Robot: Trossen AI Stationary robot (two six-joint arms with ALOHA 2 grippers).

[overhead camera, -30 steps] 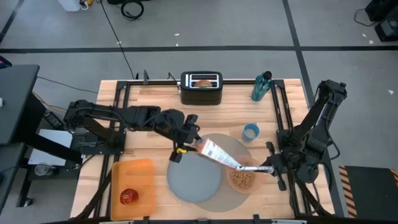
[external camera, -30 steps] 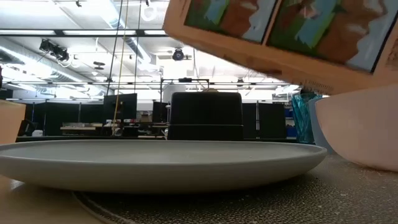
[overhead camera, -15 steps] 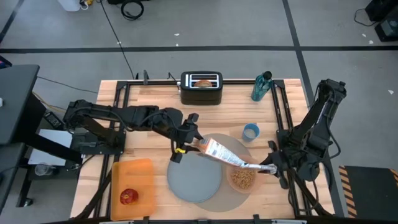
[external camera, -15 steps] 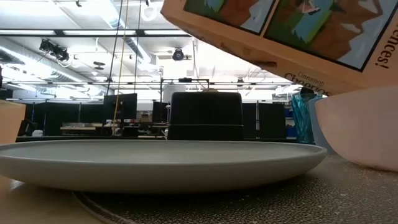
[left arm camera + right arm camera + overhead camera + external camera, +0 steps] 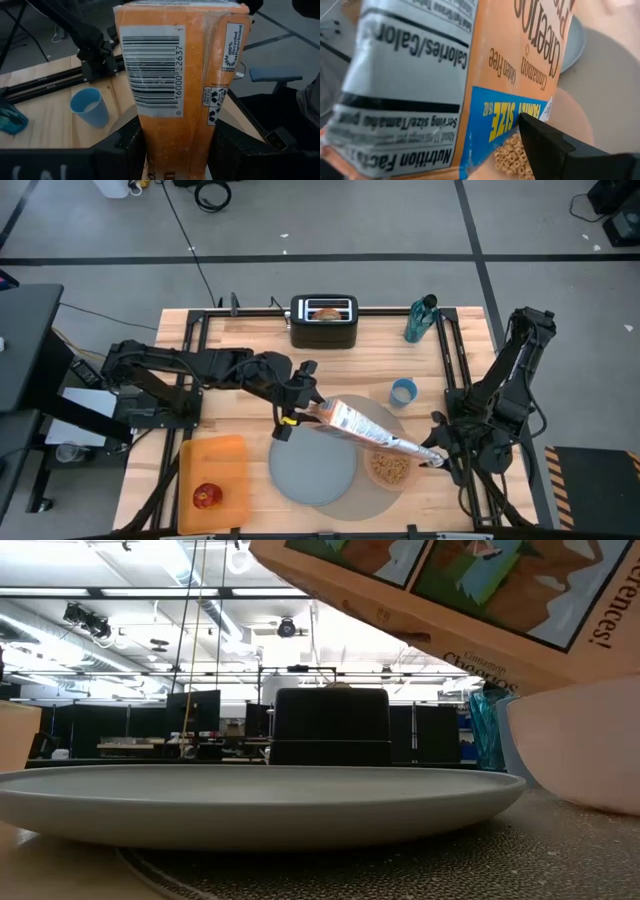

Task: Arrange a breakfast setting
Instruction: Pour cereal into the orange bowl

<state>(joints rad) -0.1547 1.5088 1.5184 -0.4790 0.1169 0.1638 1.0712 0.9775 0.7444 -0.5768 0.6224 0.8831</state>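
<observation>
My left gripper (image 5: 300,408) is shut on an orange cereal box (image 5: 365,430), which slants over the grey mat (image 5: 352,506). The box's open end reaches past the pink bowl (image 5: 390,470), which holds cereal rings (image 5: 512,150). My right gripper (image 5: 437,458) stands open at that end of the box (image 5: 435,75). Both of its fingers (image 5: 555,145) show. The blue-grey plate (image 5: 310,470) lies on the mat left of the bowl. The red apple (image 5: 207,497) rests on the orange board (image 5: 212,465). The bagel (image 5: 325,310) sticks up out of the black toaster (image 5: 324,328). My left gripper pinches the box's closed end (image 5: 175,150) between its two fingers, one on each face beside the barcode panel (image 5: 155,75). The fingers come level from the table's left, along the box. The box is lifted clear, tilted, open end lower. My right gripper: whether its fingers touch the box, I cannot tell.
A small blue cup (image 5: 403,392) stands just beyond the mat, clear of the box's far side. A teal bottle (image 5: 420,320) stands at the far right. Black frame rails run along both sides of the table.
The box's open end has barely moved, and is still just past the bowl's rim. The end held by my left gripper has stayed where it was. In the low view the box's underside has risen.
</observation>
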